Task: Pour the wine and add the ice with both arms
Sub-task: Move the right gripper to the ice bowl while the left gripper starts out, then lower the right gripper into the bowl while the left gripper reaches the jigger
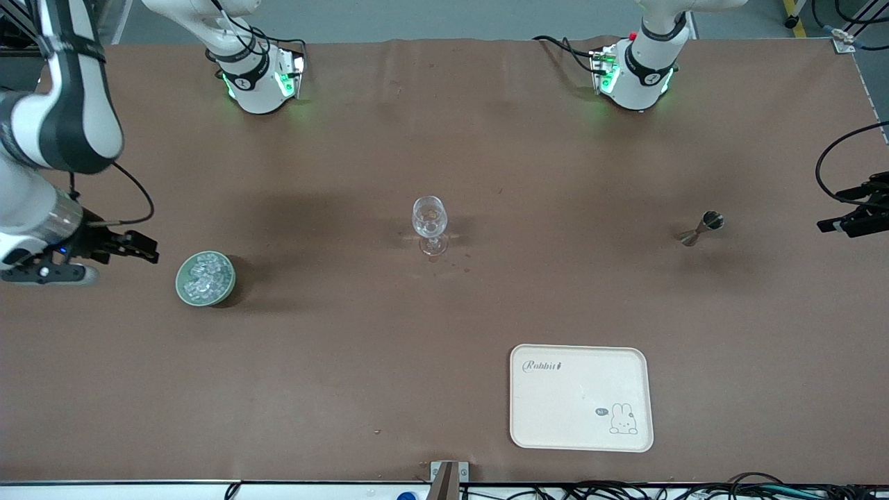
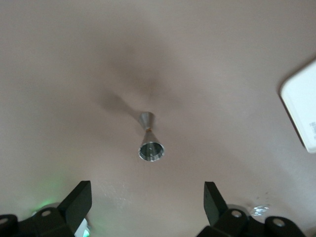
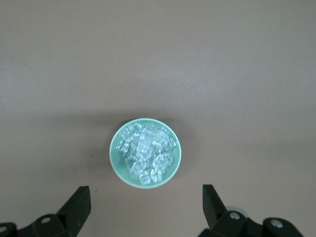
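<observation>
Seemingly at the very outset of the job, two robot arms hang over a brown table with nothing yet poured or dropped. At the right arm's end, the right gripper (image 1: 142,248) hovers empty with its fingers spread wide, just beside a pale green bowl (image 1: 182,286) heaped with the ice (image 1: 206,276), small clear glassy chunks that fill the bowl's middle. At the left arm's end, the left gripper (image 1: 851,223) also hangs wide open and empty, near a small metal jigger (image 1: 703,228) that stands on the cloth, well apart from everything else. Between the two, an empty wine glass (image 1: 430,223) stands upright at the centre of the table, while a cream tray (image 1: 580,397) printed with a rabbit lies nearer the front camera. Judging by this, the approach step is in hand: the next move calls for each arm to descend squarely, the left over the jigger's narrow waist, the right onto the bowl's rim, closing gently.
</observation>
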Action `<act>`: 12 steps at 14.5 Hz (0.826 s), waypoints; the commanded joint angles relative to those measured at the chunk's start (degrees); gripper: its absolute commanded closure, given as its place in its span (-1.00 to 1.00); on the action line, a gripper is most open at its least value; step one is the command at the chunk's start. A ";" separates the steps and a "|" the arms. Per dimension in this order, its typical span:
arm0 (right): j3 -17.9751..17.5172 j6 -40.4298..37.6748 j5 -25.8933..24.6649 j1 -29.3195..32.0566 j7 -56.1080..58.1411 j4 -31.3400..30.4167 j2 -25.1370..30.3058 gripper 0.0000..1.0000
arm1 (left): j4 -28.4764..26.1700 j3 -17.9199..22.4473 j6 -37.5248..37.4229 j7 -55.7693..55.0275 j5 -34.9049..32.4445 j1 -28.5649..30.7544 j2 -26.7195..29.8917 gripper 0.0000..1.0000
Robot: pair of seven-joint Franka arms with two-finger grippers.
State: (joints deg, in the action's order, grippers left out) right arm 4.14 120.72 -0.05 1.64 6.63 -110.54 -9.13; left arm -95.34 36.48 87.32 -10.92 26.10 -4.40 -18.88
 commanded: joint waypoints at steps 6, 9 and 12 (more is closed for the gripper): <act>-0.36 16.98 0.84 -0.76 2.60 -8.62 -6.51 -1.00 | 1.03 11.59 -9.09 -2.00 18.01 0.44 -19.69 -1.00; -0.71 17.88 0.84 -0.76 2.78 -9.34 -8.09 -0.98 | -1.94 11.60 -10.05 -3.06 22.23 1.85 -22.16 -1.00; -1.15 20.24 0.84 -0.85 3.04 -9.43 -10.55 -0.76 | -5.64 11.51 -10.23 -6.21 26.62 1.76 -24.70 -1.00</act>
State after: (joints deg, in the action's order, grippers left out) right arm 3.25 138.40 -0.05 0.92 8.55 -119.13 -18.76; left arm -98.76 46.97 78.25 -14.99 49.36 -1.96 -42.19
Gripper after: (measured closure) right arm 0.040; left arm 0.000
